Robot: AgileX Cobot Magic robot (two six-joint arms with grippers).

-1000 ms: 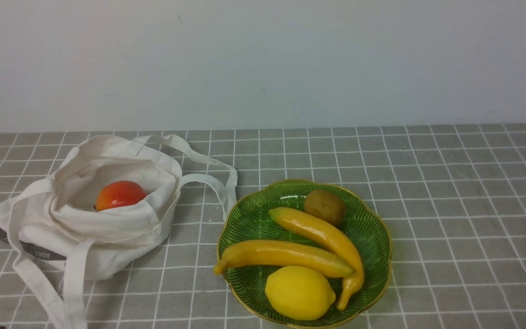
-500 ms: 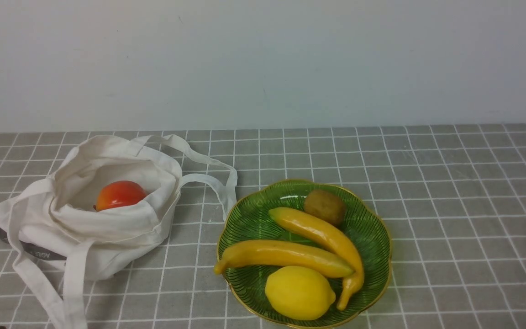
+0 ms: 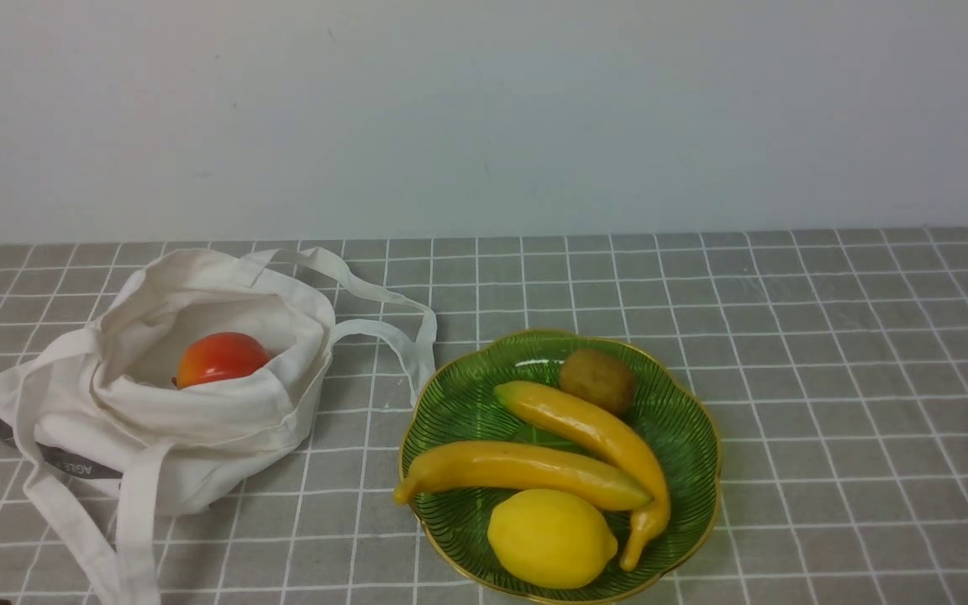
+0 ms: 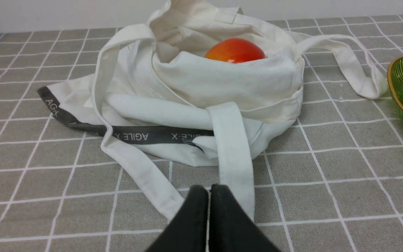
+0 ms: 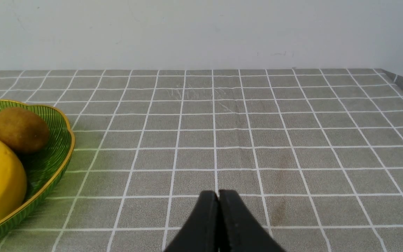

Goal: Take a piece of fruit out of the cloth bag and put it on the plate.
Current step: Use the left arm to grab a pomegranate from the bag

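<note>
Read the front view as a clock face, with twelve at the far wall (image 3: 484, 109). Nearest of all, and seen only from the wrist cameras, the left gripper (image 4: 208, 191) and the right gripper (image 5: 218, 196) sit low over the grey checked tablecloth (image 3: 828, 378). Each has its black fingers pressed together and holds nothing. Just ahead of the left gripper, a white strap (image 4: 233, 147) of the cloth bag (image 3: 198, 420) trails toward it. The bag slumps at about eight o'clock with its mouth open upward. The red fruit (image 3: 221, 357) sits inside, its lower half hidden behind the folded near rim. The green plate (image 3: 459, 403) lies at about six o'clock, well apart from the fruit. It already carries a lemon (image 3: 551, 538) at its near edge, two bananas (image 3: 526, 470) across the middle and a kiwi (image 3: 597, 380) at the far side. Nothing of the task looks done: opening the fingers, reaching in, grasping, lifting, carrying and releasing all remain. Bare green shows mainly along the plate's nine-to-eleven and three o'clock sides, so landing room looks tight. Another strap loop (image 3: 400, 336) lies just beside the plate's ten o'clock rim, on the likely path. From three o'clock outward the cloth lies bare to its far right edge.
</note>
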